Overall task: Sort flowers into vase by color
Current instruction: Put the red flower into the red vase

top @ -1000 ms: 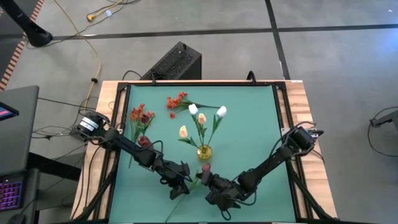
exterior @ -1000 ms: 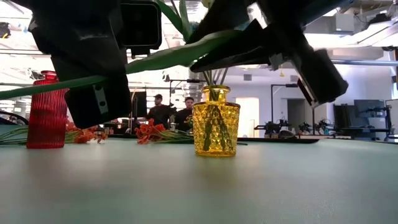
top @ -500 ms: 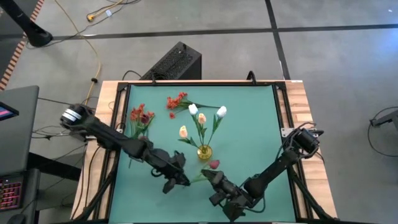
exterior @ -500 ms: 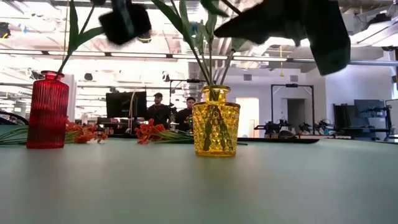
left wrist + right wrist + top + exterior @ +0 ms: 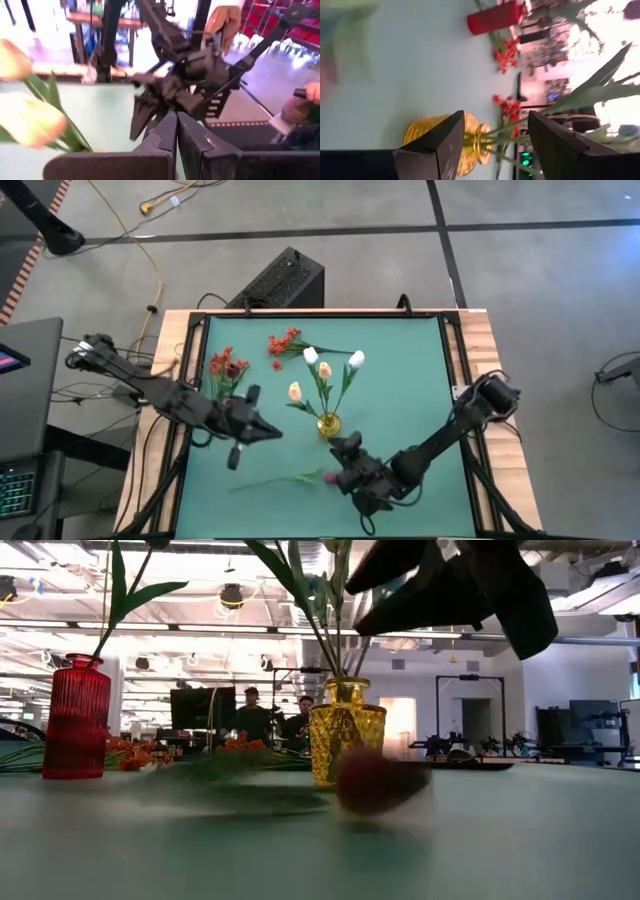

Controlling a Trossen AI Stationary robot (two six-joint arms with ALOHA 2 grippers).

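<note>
Lying loose on the desk [image 5: 400, 360] near its front edge, a dark-red flower [image 5: 290, 478] is resting stem-left, bloom just beside the right gripper [image 5: 345, 452]. Right jaws are standing wide apart, holding nothing; yellow vase [image 5: 440, 137] showing between them in right wrist view. Left gripper [image 5: 240, 448] is hovering left of the yellow vase [image 5: 328, 424], jaws pressed shut & empty.

Step in hand, as judged: between grasps, the dark-red stem not yet in any vase. White, cream & peach tulips [image 5: 322, 370] are sitting in the yellow vase; red vase [image 5: 77, 718] at desk's left w/ dark blooms [image 5: 228, 368]; orange-red sprig [image 5: 283, 343] lying at the back.

Next move prob. calls for a re-pick on the thin stem, then carry to the red vase.

Room: open green in front-left; front edge close to the stem, so approaching from above. Tulip stems are leaning over the middle, so the carry route should skirt them.
</note>
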